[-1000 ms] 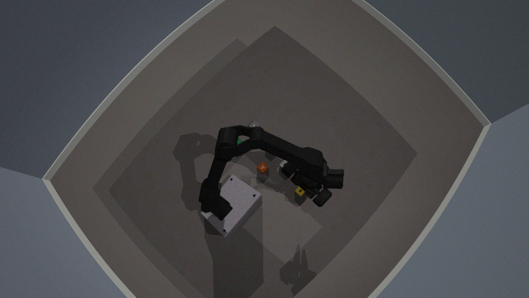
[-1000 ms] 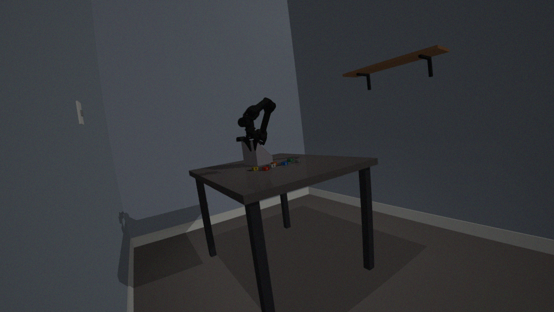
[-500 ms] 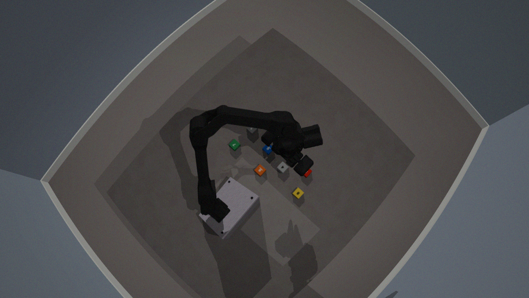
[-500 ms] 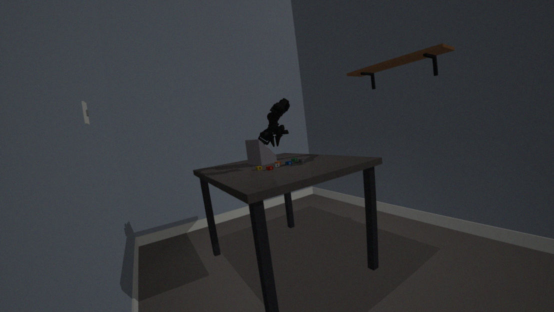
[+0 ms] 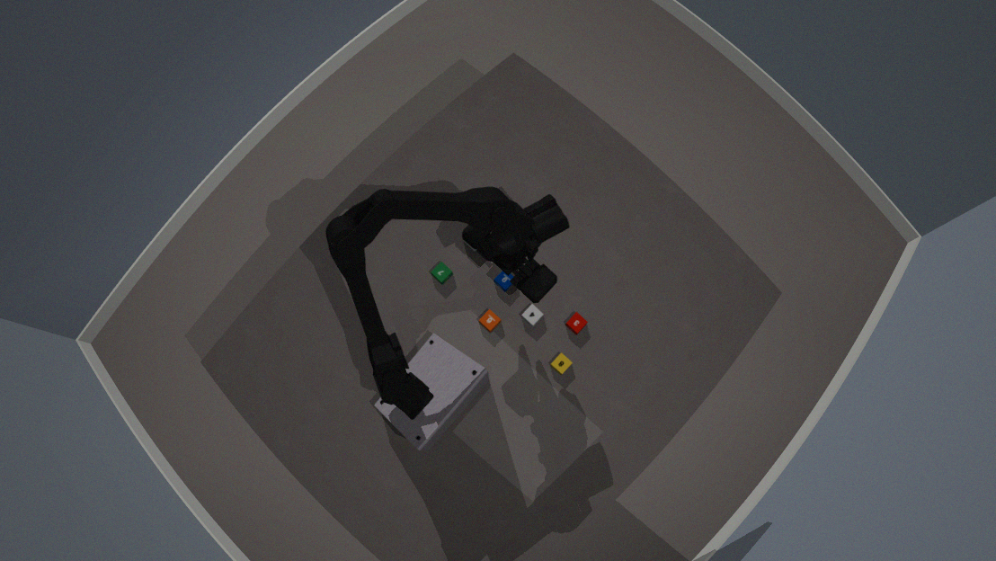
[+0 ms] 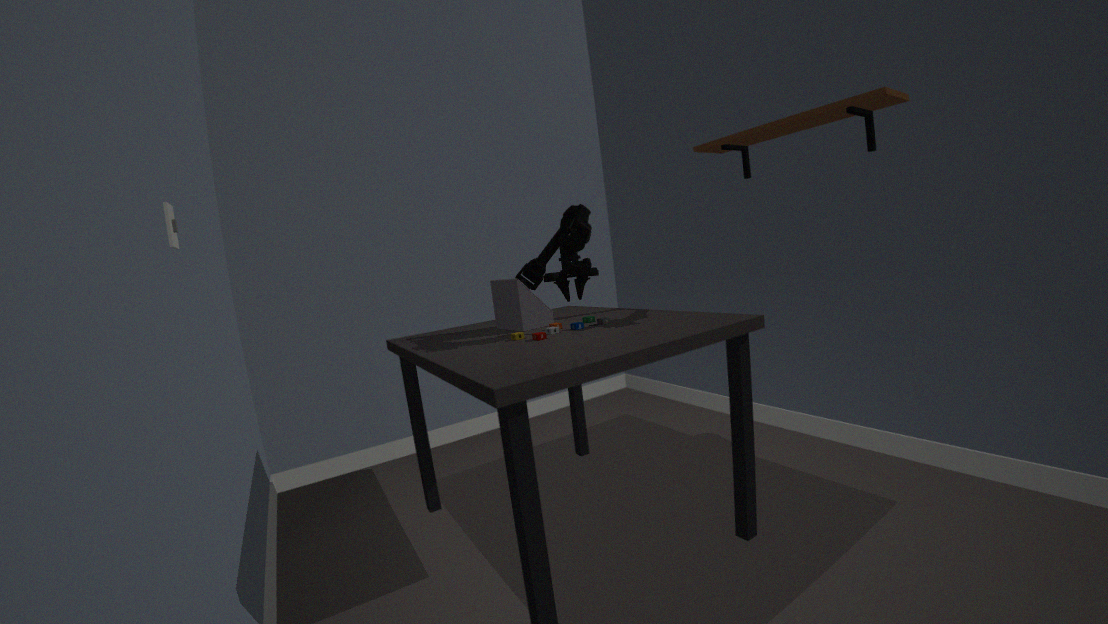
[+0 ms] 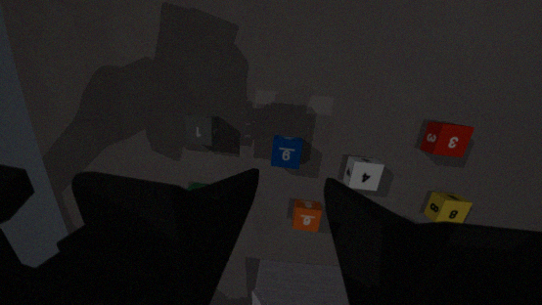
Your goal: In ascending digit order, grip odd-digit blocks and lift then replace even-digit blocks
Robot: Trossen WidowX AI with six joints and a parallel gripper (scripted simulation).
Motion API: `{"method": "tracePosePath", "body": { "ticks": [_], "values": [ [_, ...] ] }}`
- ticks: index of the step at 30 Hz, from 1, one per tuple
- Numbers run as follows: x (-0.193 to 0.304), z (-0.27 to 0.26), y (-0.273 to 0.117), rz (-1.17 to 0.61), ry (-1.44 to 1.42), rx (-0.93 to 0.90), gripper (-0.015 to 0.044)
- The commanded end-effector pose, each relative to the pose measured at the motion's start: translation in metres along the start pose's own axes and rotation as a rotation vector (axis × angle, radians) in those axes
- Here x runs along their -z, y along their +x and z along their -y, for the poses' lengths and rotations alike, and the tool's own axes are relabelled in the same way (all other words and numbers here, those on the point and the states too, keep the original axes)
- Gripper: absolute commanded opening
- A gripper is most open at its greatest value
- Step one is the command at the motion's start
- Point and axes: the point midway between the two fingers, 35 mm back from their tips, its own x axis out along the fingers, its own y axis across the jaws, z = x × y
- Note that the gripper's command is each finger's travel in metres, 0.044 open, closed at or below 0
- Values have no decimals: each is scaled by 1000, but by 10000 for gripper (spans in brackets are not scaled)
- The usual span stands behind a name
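My gripper (image 6: 573,299) (image 7: 291,180) is partly open and empty, high above the table. In the wrist view the blue block (image 5: 502,280) (image 6: 577,326) (image 7: 287,152), whose underlined digit looks like 6, is beyond the fingertips. The orange block (image 5: 490,319) (image 7: 307,215), apparently an underlined 9, shows between the fingers, far below. The grey block (image 6: 603,320) (image 7: 199,131) with 1 is in shadow, hidden in the top view. Also standing: white 4 (image 5: 532,315) (image 7: 366,174), red 3 (image 5: 576,322) (image 7: 452,140), yellow 8 (image 5: 561,362) (image 7: 448,208) and green 7 (image 5: 440,272), mostly behind a finger in the wrist view.
The arm stands on a pale sloped pedestal (image 5: 449,372) (image 6: 517,306) beside the blocks. The table (image 6: 659,334) has its front corner toward the exterior camera. A wooden shelf (image 6: 806,122) is on the wall, well away from the arm.
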Motion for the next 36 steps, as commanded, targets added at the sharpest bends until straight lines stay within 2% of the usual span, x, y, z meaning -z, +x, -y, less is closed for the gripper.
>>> {"method": "tracePosePath", "body": {
  "ticks": [1,5,31,36],
  "values": [
    [7,-6,49,-21,7,-15,304],
    [8,-6,51,-22,7,-16,400],
    [9,-7,88,-22,7,-18,400],
    [9,-7,88,-22,7,-18,269]
  ]
}}
